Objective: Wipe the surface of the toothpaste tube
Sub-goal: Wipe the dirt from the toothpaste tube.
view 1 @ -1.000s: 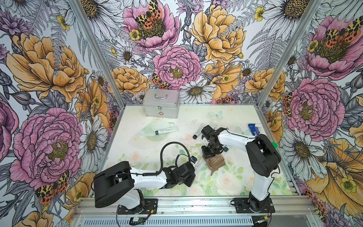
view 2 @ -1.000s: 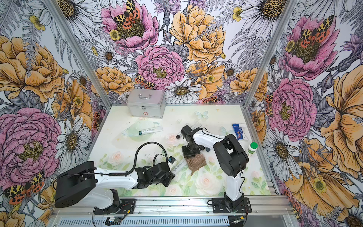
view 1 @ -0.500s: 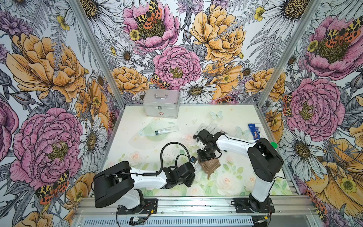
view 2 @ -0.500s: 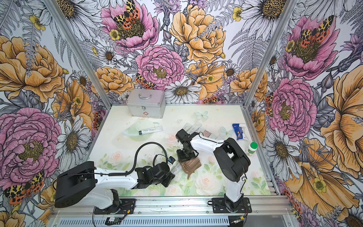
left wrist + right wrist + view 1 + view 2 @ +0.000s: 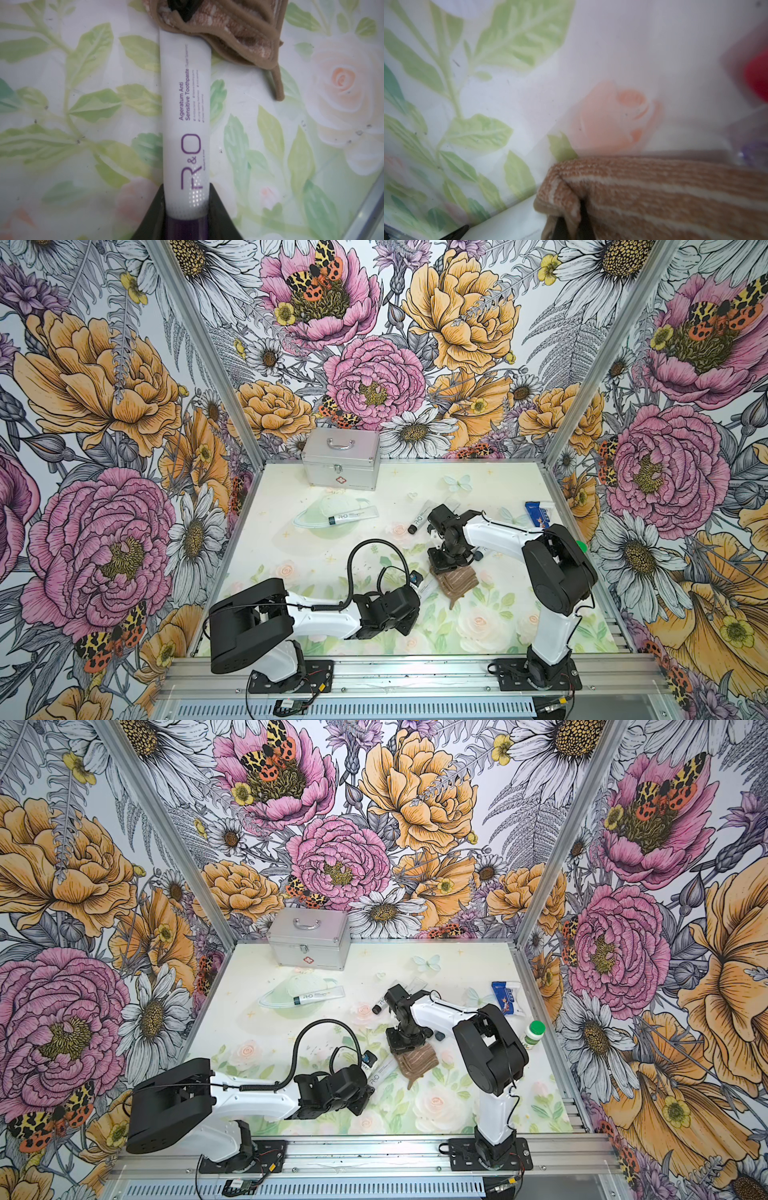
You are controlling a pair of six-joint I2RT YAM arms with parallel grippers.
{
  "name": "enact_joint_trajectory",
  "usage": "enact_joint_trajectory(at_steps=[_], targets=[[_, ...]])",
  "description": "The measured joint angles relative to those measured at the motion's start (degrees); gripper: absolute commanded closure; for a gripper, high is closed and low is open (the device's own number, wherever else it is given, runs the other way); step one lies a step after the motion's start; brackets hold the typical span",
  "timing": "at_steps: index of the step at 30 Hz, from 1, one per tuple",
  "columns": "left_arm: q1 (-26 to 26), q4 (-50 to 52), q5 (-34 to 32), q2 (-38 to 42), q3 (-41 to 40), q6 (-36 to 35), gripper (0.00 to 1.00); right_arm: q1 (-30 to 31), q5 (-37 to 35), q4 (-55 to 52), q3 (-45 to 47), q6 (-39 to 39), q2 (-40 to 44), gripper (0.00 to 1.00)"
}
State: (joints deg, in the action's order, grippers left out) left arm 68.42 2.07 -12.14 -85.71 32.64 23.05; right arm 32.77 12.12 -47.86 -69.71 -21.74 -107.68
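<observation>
Brown striped cloth [image 5: 457, 583] is lying on the table [image 5: 291, 547], and the right tool [image 5: 446, 564] is standing over it, pointing down. The top views are not showing the grip. Only the right wrist view is showing it: there the dark fingers are pressing together on a fold of the cloth [image 5: 664, 197], so this tool is clamped on it. The same view is showing a white edge of the tube [image 5: 508, 224] just beside the cloth, and a blurred red thing at the border that I cannot identify.

The tube [image 5: 185, 116] is lying flat on the table between the two tools. The left wrist view is giving it almost whole: a white body, purple letters "R&O", and a dark purple cap end sitting between the fingers of the left tool [image 5: 186, 216], which is clamped on it. The far end is going under the cloth [image 5: 239, 31]. In both top views only a short white piece of the tube [image 5: 380, 1071] is showing.

A silver case [image 5: 340, 458] is standing at the back. A bottle [image 5: 533, 1033] with a green cap is standing near the right wall in a top view; no wrist view is showing it.
</observation>
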Motion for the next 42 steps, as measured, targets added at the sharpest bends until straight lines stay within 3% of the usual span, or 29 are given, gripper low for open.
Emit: enact_joint_trajectory(at_steps=[15, 28, 37, 42], targets=[[0.1, 1.1, -0.4, 0.3, -0.1, 0.6, 0.77, 9.0, 2.2, 3.4, 4.0, -4.3, 4.5, 1.0], [0.1, 0.9, -0.4, 0.5, -0.2, 0.6, 0.76, 5.4, 4.4, 1.1, 1.8, -3.7, 2.1, 1.0], [0.1, 0.2, -0.5, 0.9, -0.5, 0.6, 0.76, 0.2, -1.6, 0.7, 0.7, -1.4, 0.4, 1.0], [0.1, 0.3, -0.5, 0.9, -0.5, 0.6, 0.76, 0.7, -1.7, 0.8, 1.1, -1.3, 1.0, 1.0]])
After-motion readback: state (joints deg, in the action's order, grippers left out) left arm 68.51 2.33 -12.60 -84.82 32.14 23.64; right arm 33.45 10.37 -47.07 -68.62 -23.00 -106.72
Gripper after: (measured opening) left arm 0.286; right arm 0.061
